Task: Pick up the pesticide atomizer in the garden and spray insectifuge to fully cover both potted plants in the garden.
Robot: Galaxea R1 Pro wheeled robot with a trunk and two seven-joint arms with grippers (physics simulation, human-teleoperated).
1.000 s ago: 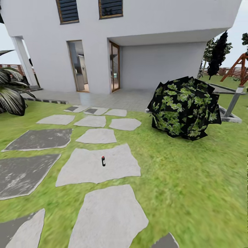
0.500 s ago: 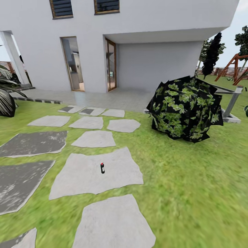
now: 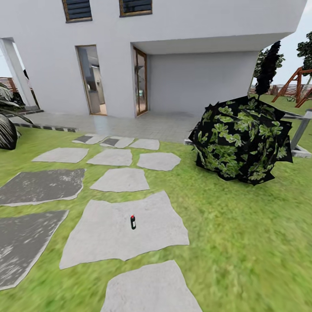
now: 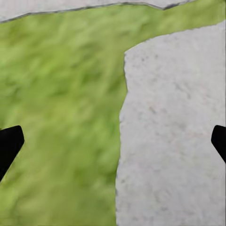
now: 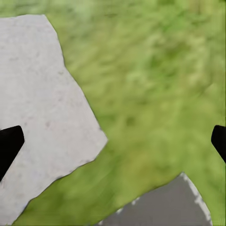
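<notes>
Both grippers' fingers stand wide apart, empty: left gripper (image 4: 113, 141) over a stone slab's edge, right gripper (image 5: 113, 141) over grass beside another. In the head view, the bottle (image 3: 133, 222) stands upright mid-slab, well apart from the bush (image 3: 242, 141). A clumsy reach could topple it.

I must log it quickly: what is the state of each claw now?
Left claw: open, holding nothing.
Right claw: open, holding nothing.

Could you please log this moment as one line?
phase: approach | spray bottle: upright on stepping stone | left tool: open | right tool: open
</notes>
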